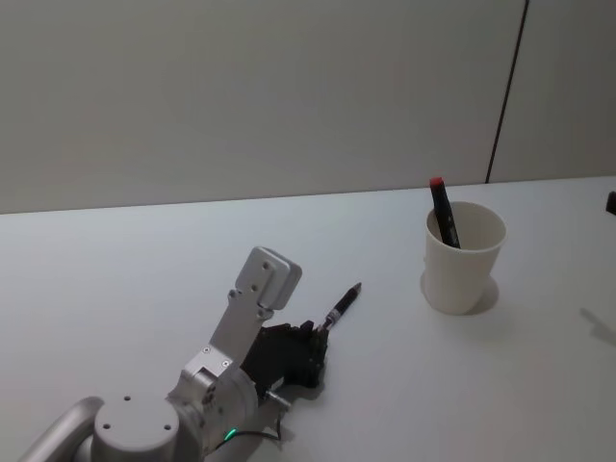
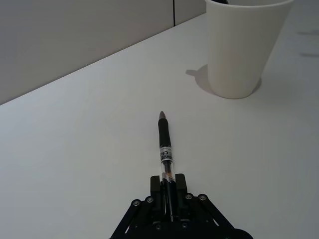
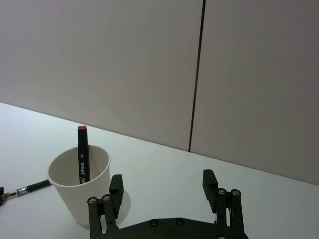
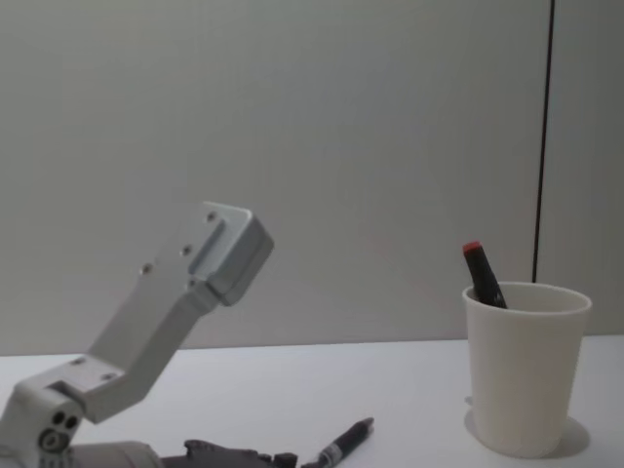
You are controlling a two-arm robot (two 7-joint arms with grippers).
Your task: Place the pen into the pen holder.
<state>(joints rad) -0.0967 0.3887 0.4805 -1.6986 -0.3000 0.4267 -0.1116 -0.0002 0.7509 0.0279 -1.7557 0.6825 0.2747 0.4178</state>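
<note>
White letters, apparently "SRUN", run down the black, red-capped marker (image 3: 82,162) standing in the white paper cup (image 3: 75,204). Label print on the slim black-and-clear pen (image 2: 166,149) is illegible.

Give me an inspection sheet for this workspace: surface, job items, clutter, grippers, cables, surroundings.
Surface: white table.
Job's things: pen outside the cup, tip toward it; cup upright, holding a red-capped marker.
Clutter: nothing seen.
Grippers: left gripper shut on the pen, low by the table; right gripper open, apart from the cup.
Cables: thin dark lead at the left wrist.
Surroundings: grey wall panels, one dark seam.
</note>
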